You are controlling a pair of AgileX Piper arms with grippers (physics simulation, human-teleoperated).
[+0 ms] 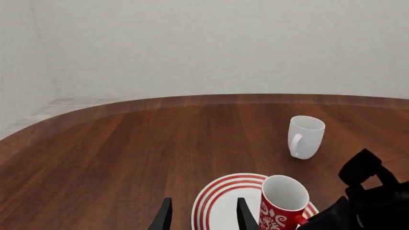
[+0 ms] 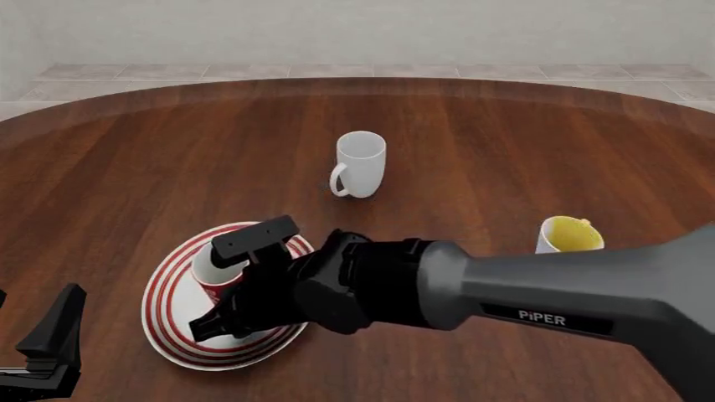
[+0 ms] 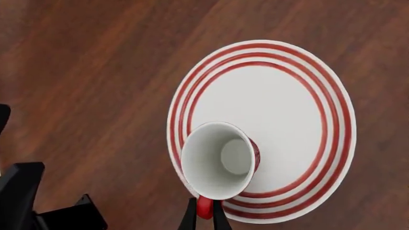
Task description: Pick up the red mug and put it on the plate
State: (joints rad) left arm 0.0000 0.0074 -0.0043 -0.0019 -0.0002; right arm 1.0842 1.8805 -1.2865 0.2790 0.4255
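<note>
Right gripper (image 3: 204,213) is closed narrowly on the handle of the red mug (image 3: 221,160), the two fingers pinching the red handle between them in the right wrist view. The mug stands upright, mouth up, over the plate (image 3: 300,91), positioned toward one edge of the ringed rim rather than the centre. Whether its base is resting on the plate or held just above it cannot be determined from these views. In the front view the right arm covers most of the mug. Left gripper (image 1: 203,215) is spread wide, holds nothing, and sits beside the plate. Assessment: transport is essentially complete; release and withdrawal remain. The white mug (image 2: 360,164) and yellow-lined mug (image 2: 568,234) stand well apart.
</note>
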